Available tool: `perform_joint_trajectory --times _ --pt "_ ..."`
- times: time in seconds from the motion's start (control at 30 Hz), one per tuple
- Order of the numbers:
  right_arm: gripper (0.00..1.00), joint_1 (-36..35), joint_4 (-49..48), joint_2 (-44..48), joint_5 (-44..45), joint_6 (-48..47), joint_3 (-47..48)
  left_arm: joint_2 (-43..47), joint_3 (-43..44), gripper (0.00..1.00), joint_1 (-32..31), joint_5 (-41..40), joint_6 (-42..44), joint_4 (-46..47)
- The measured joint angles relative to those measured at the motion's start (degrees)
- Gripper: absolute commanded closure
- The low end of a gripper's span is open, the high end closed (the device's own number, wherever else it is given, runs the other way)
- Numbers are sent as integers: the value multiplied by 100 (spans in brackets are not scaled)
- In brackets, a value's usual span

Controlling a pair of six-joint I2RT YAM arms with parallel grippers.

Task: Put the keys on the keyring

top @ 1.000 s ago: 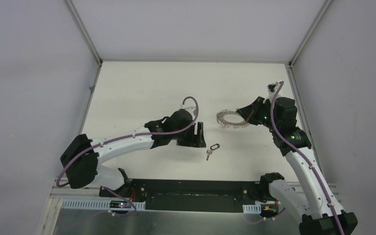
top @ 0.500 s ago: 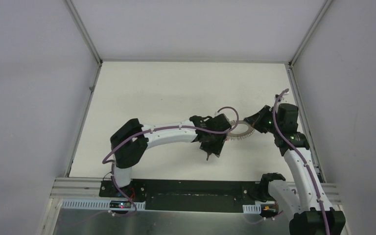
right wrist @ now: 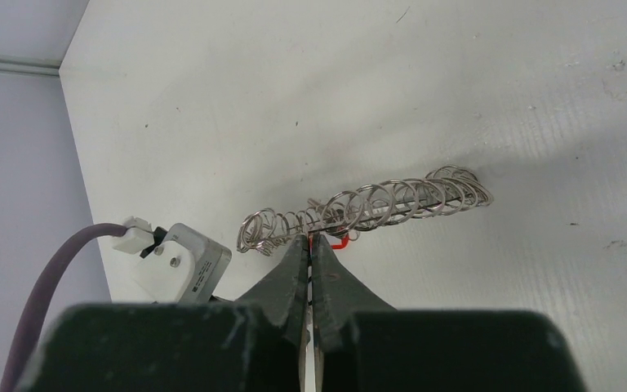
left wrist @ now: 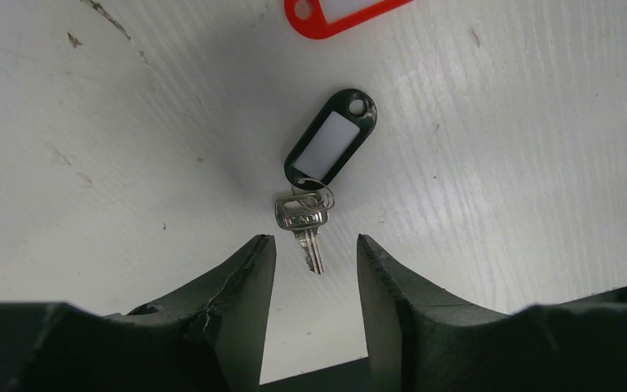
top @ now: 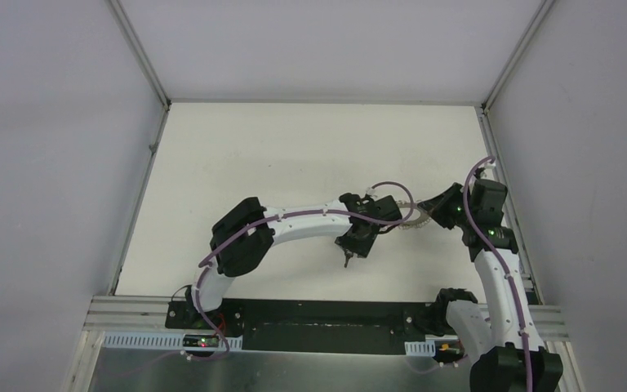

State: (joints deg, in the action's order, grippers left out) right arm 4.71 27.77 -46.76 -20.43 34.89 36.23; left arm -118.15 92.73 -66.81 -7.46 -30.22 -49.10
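Observation:
The keys (left wrist: 302,220) lie flat on the table: a small silver key on a small split ring with a black tag (left wrist: 331,144). My left gripper (left wrist: 314,245) is open just above them, one finger on each side of the key's blade, not touching. In the top view the key's tip (top: 346,263) pokes out under the left gripper (top: 351,249). My right gripper (right wrist: 310,242) is shut on the keyring (right wrist: 367,206), a silvery ring fringed with wire loops, held edge-on above the table. It also shows in the top view (top: 412,222). A red tag (left wrist: 339,12) hangs from it.
The left wrist's white housing and purple cable (right wrist: 181,263) sit close to the left of the keyring. The two grippers are near each other at the table's right middle. Grey walls (top: 580,122) enclose the white table (top: 294,155) on three sides.
My left arm has swung right and come down over the keys, hiding most of them from the top view. My right gripper has carried the keyring a little right and nearer.

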Motion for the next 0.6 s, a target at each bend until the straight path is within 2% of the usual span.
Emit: perform_joint_trajectory --times 0.17,0.33,0.4,0.6 --pt "100 46 -2 15 2 13 -31 -251 308 54 2 -61 98 -87" --pt "100 70 0 15 9 -7 -31 -570 562 59 -35 -63 153 -83" --pt "100 79 9 15 22 -24 -31 -634 562 74 -37 -79 177 -94" --pt "100 101 44 15 15 -37 -31 -640 560 93 -37 -234 260 -122"
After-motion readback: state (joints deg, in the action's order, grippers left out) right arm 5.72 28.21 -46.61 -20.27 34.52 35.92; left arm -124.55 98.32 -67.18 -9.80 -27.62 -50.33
